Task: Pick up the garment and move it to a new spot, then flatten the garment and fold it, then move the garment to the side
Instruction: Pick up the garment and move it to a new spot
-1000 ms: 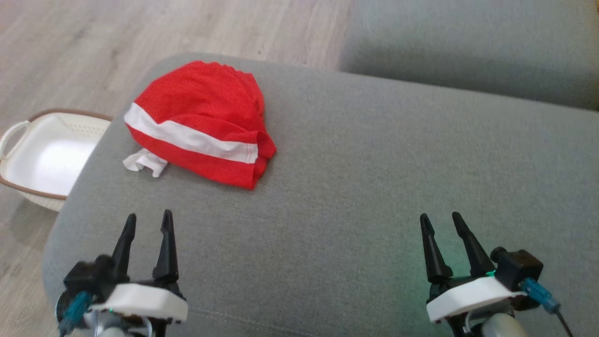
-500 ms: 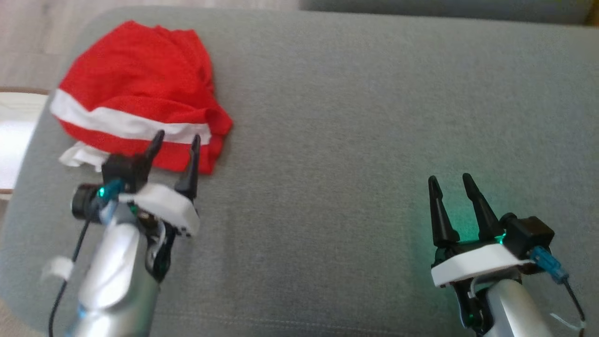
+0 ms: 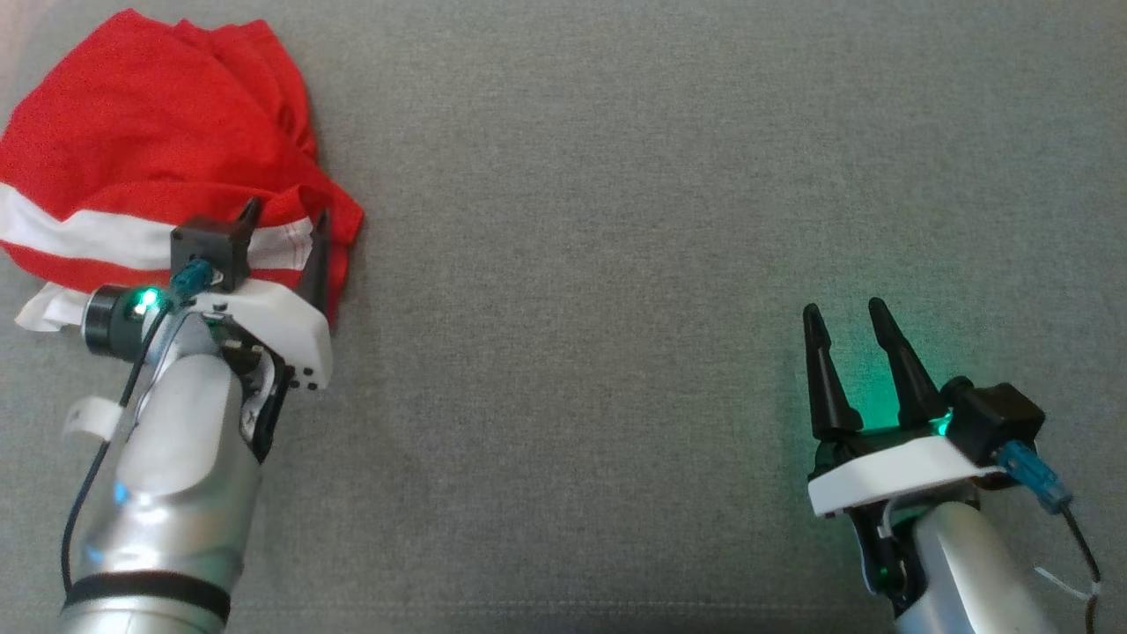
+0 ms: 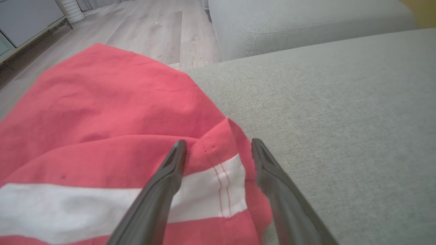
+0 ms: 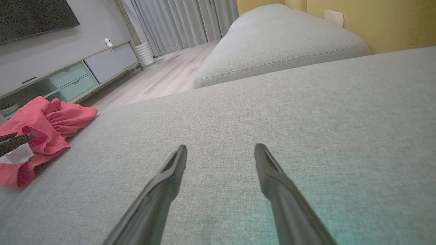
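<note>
A crumpled red garment (image 3: 150, 141) with a white stripe lies on the grey sofa cushion (image 3: 616, 220) at the upper left of the head view. My left gripper (image 3: 286, 214) is open, its two fingers straddling the garment's near right corner (image 4: 218, 160), where the stripe ends at a stitched hem. Nothing is clamped. A white tag sticks out under the garment's left edge (image 3: 44, 308). Far off at the lower right, my right gripper (image 3: 841, 313) hovers open over bare cushion. In the right wrist view the garment (image 5: 44, 126) sits far left, with the left gripper's fingertips (image 5: 15, 141) on it.
A second grey cushion (image 5: 279, 44) lies just beyond the near one, with wooden floor (image 5: 160, 78) to its left. A low cabinet (image 5: 78, 75) stands against the wall under a dark screen, and a yellow wall (image 5: 374, 20) rises behind the sofa.
The head camera has tilted down and turned, so the floor and white basket left the picture. My left arm has reached forward until its fingers straddle the garment's corner. The right gripper stays open.
</note>
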